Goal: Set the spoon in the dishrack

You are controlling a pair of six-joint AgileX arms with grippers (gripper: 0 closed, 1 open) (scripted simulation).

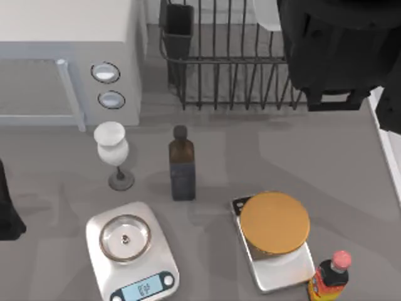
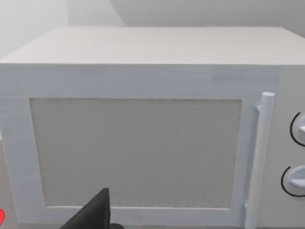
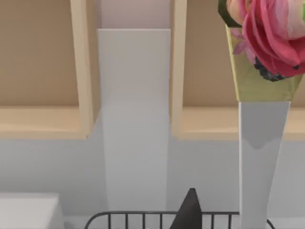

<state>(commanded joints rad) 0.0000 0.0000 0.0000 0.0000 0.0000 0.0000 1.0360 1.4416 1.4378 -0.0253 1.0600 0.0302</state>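
Note:
The dishrack (image 1: 232, 69), a black wire basket with a dark cup (image 1: 178, 28) at its left corner, stands at the back centre of the table. My right arm (image 1: 338, 50) hangs over the rack's right part. The spoon (image 1: 266, 15), a pale white-grey piece, sticks out from the arm's left edge, raised above the tines. In the right wrist view the spoon (image 3: 263, 167) runs as a long white strip in front of the dishrack rim (image 3: 143, 215), beside one dark fingertip (image 3: 190, 212). My left arm (image 1: 7, 210) is parked at the table's left edge.
A white microwave (image 1: 69, 56) fills the back left. A white goblet glass (image 1: 113, 150) and a brown bottle (image 1: 182, 166) stand mid-table. In front are a silver scale (image 1: 131, 251), a scale with an orange disc (image 1: 274, 222) and a red-capped bottle (image 1: 329, 279).

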